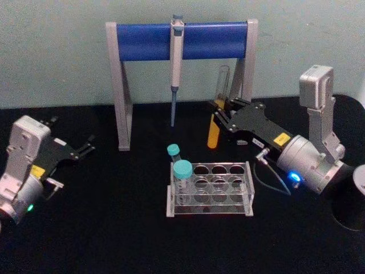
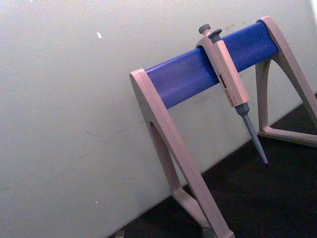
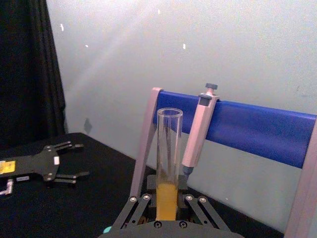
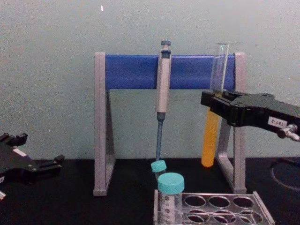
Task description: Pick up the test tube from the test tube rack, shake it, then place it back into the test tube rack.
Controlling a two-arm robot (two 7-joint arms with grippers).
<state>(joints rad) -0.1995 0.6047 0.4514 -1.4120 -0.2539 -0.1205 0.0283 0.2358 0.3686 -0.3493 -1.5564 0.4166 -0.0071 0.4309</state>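
The test tube (image 1: pixel 214 132) is a tall, thin tube of clear glass with no cap, its lower part filled with orange-yellow liquid. It hangs almost upright, its open mouth leaning slightly right, clamped near mid-height between the jaws of the right gripper (image 1: pixel 218 114), above the tabletop behind the rack's right end. The test tube rack (image 1: pixel 248 188), low clear plastic with rows of round holes, sits flat on the black tabletop (image 1: pixel 114 228), near its middle.

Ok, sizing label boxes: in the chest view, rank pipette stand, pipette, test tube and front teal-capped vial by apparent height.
1. pipette stand
2. test tube and pipette, too alike to rank
3. front vial, despite being nearest the camera
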